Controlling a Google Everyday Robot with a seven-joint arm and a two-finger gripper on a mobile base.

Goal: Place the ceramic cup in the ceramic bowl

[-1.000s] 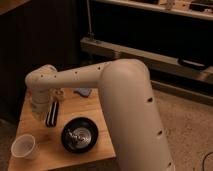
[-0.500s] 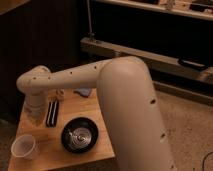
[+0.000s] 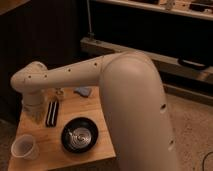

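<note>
The ceramic cup (image 3: 24,147) is a small plain white cup standing upright at the front left corner of the wooden table (image 3: 80,109). The ceramic bowl (image 3: 80,135) is round, glossy and black, and sits to the cup's right near the front edge with nothing in it. My gripper (image 3: 40,116) hangs at the end of the pale arm over the left part of the table. It is behind and above the cup, left of the bowl, and touches neither.
A dark oblong ribbed shape (image 3: 51,114) sits right beside the arm's end. A small pale bottle-like figure (image 3: 60,93) and a blue object (image 3: 82,91) are at the table's back. Dark cabinets stand behind, with speckled floor (image 3: 192,125) to the right.
The arm's bent end has shifted a little to the left over the table. The cup and the bowl have not moved.
</note>
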